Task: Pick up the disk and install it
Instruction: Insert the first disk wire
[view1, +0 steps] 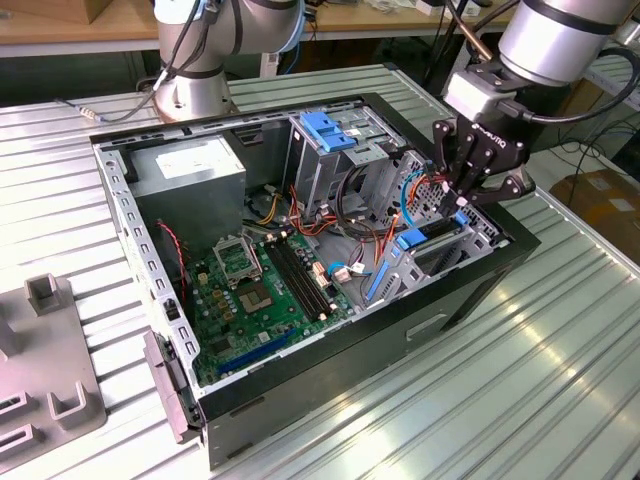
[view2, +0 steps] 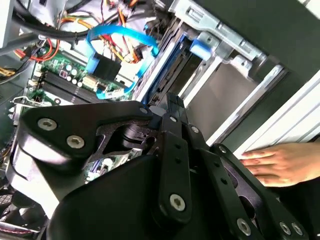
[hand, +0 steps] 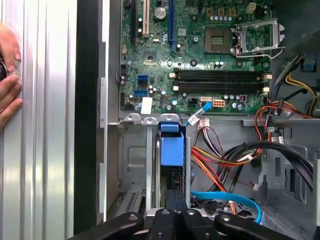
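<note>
Broadly, a ribbed metal table (view1: 560, 370) carries the open computer case (view1: 330, 375), its motherboard (view1: 262, 290) exposed. Inside the drive cage (hand: 131, 155) the disk (hand: 172, 150) stands on edge in its slot. At its end the gripper (hand: 176, 200) has its jaws together, with a blue cable (hand: 225, 197) looping just beside. A person's hand (hand: 9, 90) rests outside the case.

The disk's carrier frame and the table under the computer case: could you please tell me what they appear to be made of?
The disk's carrier frame looks like moulded plastic: uniform bright blue, smooth, softly glossy. The table appears to be bare metal, probably aluminium: silvery ribbed slats with streaky reflections.
</note>
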